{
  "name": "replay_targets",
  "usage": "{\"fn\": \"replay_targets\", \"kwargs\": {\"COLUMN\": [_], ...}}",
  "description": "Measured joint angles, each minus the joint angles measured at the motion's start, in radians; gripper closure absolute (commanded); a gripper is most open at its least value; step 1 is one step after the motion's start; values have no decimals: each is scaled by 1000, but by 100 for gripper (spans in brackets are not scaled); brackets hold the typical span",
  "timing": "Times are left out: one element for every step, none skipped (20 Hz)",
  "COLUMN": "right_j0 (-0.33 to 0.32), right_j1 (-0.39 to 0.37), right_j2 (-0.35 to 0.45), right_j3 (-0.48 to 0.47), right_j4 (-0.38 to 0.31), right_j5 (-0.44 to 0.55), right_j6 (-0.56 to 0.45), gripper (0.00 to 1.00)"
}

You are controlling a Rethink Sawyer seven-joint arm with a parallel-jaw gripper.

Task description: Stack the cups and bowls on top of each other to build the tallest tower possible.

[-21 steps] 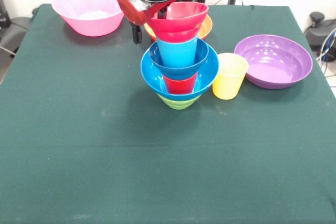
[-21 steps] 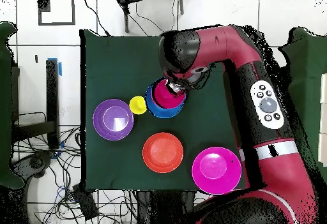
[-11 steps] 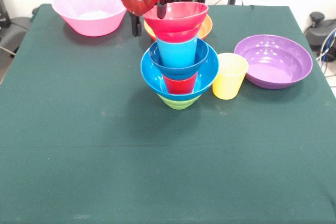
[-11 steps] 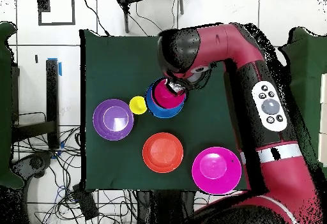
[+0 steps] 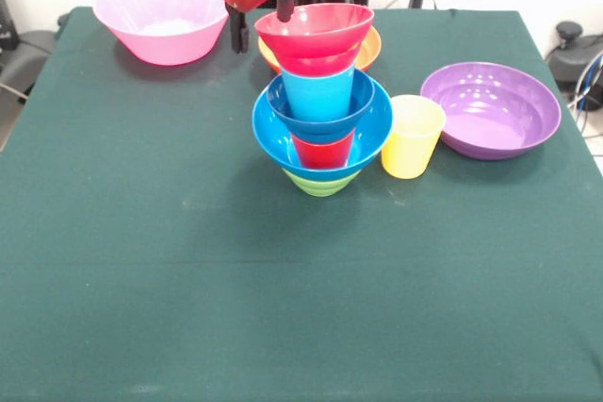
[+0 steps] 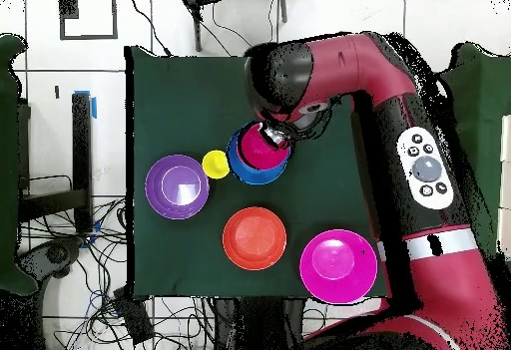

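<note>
Front view shows the tower (image 5: 321, 105) standing mid-desk, a little toward the far side: green bowl (image 5: 320, 182) at the base, large blue bowl (image 5: 350, 138) in it, red cup (image 5: 322, 150) inside that, then the small blue bowl (image 5: 318, 120), the sky-blue cup (image 5: 319, 94), and the small red bowl (image 5: 315, 32) on top, sitting tilted on the cup. Six pieces are stacked, so the task looks more than half done. The yellow cup (image 5: 412, 136) stands upright and empty just beside the tower, nearly touching the large blue bowl's rim. The purple bowl (image 5: 490, 108) is near it, the orange bowl (image 5: 369, 47) sits behind the tower and is mostly hidden, and the pink bowl (image 5: 162, 16) lies well apart at a far corner; all three are empty and unstacked. The end effector (image 5: 262, 24) hangs at the red bowl's rim, its fingers spread apart with nothing held; one dark finger sits just at the rim, though whether it touches cannot be told. Overhead, the arm (image 6: 359, 62) covers only an edge of the tower. The desk (image 5: 283, 308) carries nothing else.
</note>
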Motion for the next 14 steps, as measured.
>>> {"fn": "replay_targets", "kwargs": {"right_j0": [0, 0, 0, 0, 0, 0, 0, -1, -1, -3, -5, -6, -7, -10], "right_j1": [-4, -6, -8, -12, -15, -20, -22, -26, -30, -36, -41, -43, -45, -50], "right_j2": [0, 0, 0, 0, 0, 0, 0, 0, 0, 0, 0, 0, 0, 0], "right_j3": [0, 0, 0, 0, 0, 0, 0, 0, 0, 0, 0, 0, 0, 0], "right_j4": [0, 0, 0, -1, -2, -2, -2, -3, -4, -6, -7, -7, -7, -9], "right_j5": [0, 0, 1, 3, 5, 7, 8, 10, 13, 16, 19, 21, 22, 25], "right_j6": [0, 0, 0, 0, 0, 0, 0, 0, 0, 0, 0, 0, 0, 0], "gripper": [0, 0, 0, 0, 0, 0, 0, 0, 0, 0, 0, 0, 0, 0]}}
